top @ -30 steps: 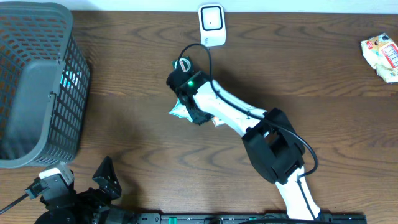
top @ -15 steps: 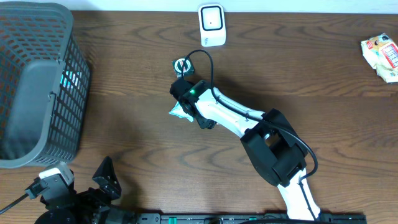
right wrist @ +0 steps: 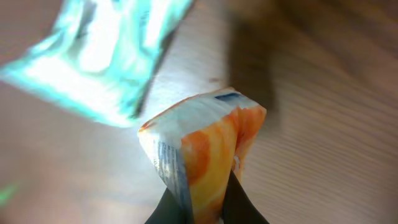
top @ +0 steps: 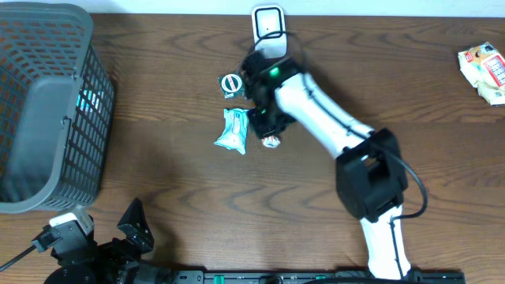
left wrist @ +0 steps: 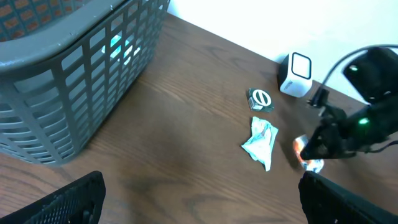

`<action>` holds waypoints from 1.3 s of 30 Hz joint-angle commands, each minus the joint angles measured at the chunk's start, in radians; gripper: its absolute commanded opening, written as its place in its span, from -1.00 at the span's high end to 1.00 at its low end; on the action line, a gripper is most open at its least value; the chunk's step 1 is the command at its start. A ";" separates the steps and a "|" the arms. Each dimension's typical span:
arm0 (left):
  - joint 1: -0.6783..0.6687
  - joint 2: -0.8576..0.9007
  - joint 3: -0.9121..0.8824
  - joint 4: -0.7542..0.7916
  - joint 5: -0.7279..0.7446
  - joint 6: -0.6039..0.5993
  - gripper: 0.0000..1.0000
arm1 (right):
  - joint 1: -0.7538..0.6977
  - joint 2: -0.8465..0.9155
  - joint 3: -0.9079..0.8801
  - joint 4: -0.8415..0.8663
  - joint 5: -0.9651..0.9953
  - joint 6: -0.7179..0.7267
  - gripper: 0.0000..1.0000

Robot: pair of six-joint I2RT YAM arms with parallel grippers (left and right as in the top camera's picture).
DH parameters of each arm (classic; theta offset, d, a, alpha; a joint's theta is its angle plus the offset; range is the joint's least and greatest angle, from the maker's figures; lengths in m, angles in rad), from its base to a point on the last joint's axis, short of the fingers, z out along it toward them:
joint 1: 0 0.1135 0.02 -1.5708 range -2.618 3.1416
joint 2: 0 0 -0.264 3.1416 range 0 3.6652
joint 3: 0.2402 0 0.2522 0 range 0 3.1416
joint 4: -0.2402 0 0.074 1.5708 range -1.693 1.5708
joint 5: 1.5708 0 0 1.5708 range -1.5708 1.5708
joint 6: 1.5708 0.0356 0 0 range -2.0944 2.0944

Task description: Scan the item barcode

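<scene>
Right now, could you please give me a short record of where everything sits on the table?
right fingers: shut on the orange packet
left fingers: open, holding nothing
scanner: far edge of the table, just beyond the right arm
teal packet: lying on the table, left of the orange packet
square green item: between the teal packet and the scanner
basket: far left
snack pack: far right

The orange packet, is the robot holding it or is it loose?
Held: the right gripper is shut on the orange packet, pinching its edge. The teal packet lies loose.
</scene>
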 commanded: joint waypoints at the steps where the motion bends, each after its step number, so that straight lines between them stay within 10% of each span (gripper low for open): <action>1: 0.004 -0.002 -0.005 0.001 -0.017 -0.010 -0.96 | -0.097 -0.007 -0.048 -0.006 -0.453 -0.217 0.98; 12: 0.004 -0.002 -0.005 0.001 -0.017 -0.010 -0.95 | -0.330 -0.006 -0.394 0.161 -0.720 -0.310 0.77; 19: 0.004 -0.002 -0.005 0.001 -0.017 -0.010 -0.96 | -0.452 -0.009 -0.347 0.082 -0.414 -0.175 0.17; 39: 0.004 -0.002 -0.005 0.001 -0.017 -0.010 -0.96 | -0.293 -0.016 -0.167 -0.099 -0.074 -0.176 -0.15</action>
